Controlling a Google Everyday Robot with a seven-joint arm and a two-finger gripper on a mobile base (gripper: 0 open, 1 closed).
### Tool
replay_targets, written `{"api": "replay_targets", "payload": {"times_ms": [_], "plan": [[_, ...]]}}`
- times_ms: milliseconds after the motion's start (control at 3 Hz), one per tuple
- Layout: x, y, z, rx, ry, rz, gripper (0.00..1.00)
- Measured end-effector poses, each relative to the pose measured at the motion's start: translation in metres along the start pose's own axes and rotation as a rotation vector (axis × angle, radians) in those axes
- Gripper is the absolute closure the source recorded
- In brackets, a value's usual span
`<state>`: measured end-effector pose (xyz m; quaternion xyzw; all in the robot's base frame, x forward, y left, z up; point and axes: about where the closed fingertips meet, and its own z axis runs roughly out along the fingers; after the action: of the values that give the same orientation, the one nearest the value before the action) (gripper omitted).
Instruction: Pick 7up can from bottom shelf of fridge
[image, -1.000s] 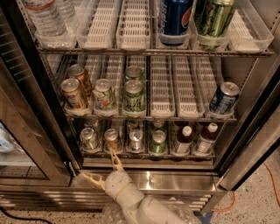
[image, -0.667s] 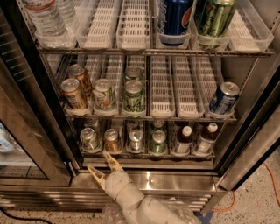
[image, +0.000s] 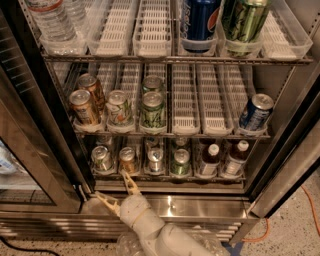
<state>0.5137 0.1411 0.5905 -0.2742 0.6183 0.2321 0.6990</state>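
- The 7up can is seen leftmost on the bottom shelf of the fridge, beside a copper-brown can.
- The gripper is held just below that shelf, its fingers spread wide apart.

Tool low left, splayed wide
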Motion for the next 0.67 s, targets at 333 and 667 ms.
{"api": "replay_targets", "payload": {"times_ms": [333,667], "plan": [[0.0,-0.0005,0.0039,-0.002,0.001,-0.01,0.41],[0.0013,-0.0017,0.008,-0.001,0.002,-0.013,0.29]]}}
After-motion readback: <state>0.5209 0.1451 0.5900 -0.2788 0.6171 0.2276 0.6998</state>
